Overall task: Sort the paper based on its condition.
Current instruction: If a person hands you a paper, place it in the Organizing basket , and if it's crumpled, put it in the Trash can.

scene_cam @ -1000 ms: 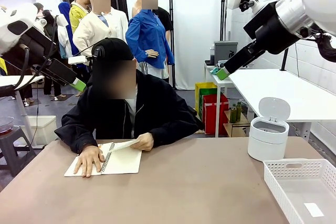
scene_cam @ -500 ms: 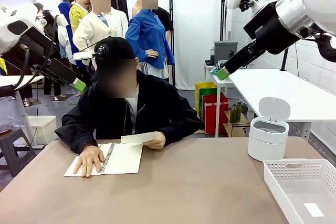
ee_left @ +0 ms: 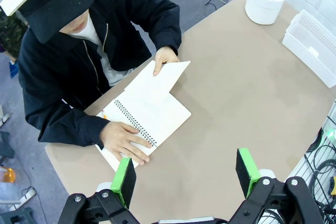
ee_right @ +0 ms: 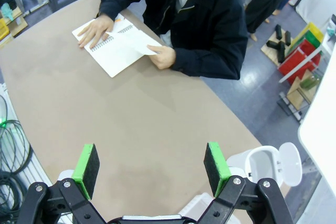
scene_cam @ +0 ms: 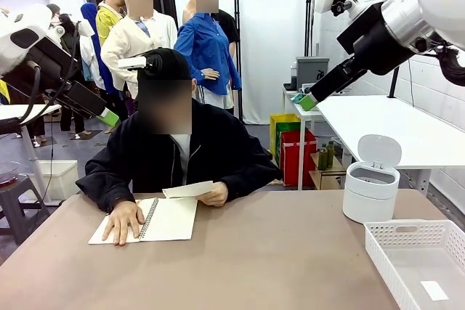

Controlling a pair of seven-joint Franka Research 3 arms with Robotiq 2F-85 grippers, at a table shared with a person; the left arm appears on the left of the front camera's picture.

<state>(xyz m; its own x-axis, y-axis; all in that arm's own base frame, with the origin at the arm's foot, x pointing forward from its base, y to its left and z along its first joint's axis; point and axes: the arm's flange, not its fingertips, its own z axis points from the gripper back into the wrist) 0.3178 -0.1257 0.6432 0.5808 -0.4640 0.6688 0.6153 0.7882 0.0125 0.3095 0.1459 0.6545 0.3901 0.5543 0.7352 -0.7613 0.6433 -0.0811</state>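
A person at the far side holds a loose white sheet of paper (scene_cam: pixel 187 190) (ee_left: pixel 169 77) (ee_right: pixel 138 42) in one hand, just above an open spiral notebook (scene_cam: pixel 173 221) (ee_left: pixel 157 121) (ee_right: pixel 111 55). The other hand presses flat on the notebook's left page. My left gripper (scene_cam: pixel 109 117) (ee_left: pixel 186 174) hangs high over the table's left side, open with nothing between its fingers. My right gripper (scene_cam: pixel 306 101) (ee_right: pixel 151 167) is raised high on the right, open and holding nothing.
A white bin (scene_cam: pixel 369 194) (ee_left: pixel 265 1) (ee_right: pixel 262 166) with its lid flipped up stands at the right. A white slatted basket (scene_cam: pixel 418 263) (ee_left: pixel 311 45) sits at the front right corner. Bare brown tabletop (scene_cam: pixel 276 252) spreads across the middle.
The person's hand has drawn the sheet from the notebook and now holds it flatter, a little farther right. Neither arm has moved.
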